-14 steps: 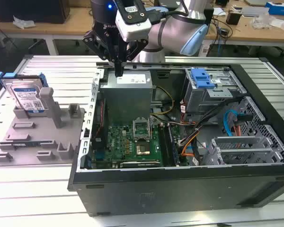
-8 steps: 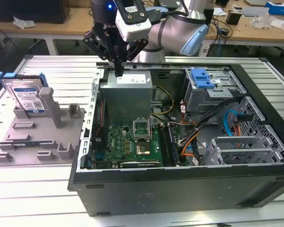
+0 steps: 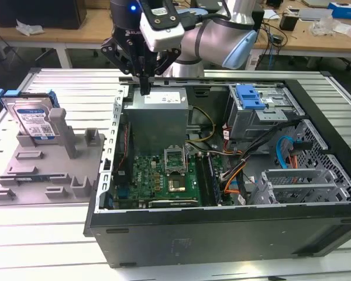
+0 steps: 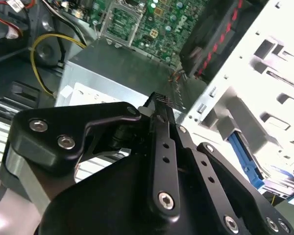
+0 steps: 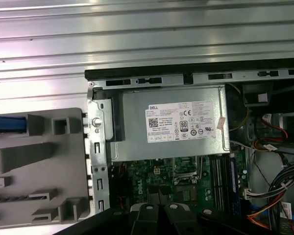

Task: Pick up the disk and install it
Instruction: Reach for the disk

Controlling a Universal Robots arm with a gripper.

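Disk [image 3: 34, 117] top unobstructed, cables [image 3: 268, 144] crowd case [image 3: 222, 234]

Silver arm [image 3: 210, 38], black pincer [image 3: 145, 89]
We see pale blue joint caps [image 3: 237, 50], a small blue light [image 3: 131, 7], and silver screws [image 4: 165, 199] on the black links [image 4: 159, 161].

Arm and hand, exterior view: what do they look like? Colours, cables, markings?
The arm is silver tubing with a light-blue joint cap. The hand is matte black, with bar-link fingers held by silver screws, seen in the second wrist view. A blue light glows above it, beside a pale grey camera box and black cables.
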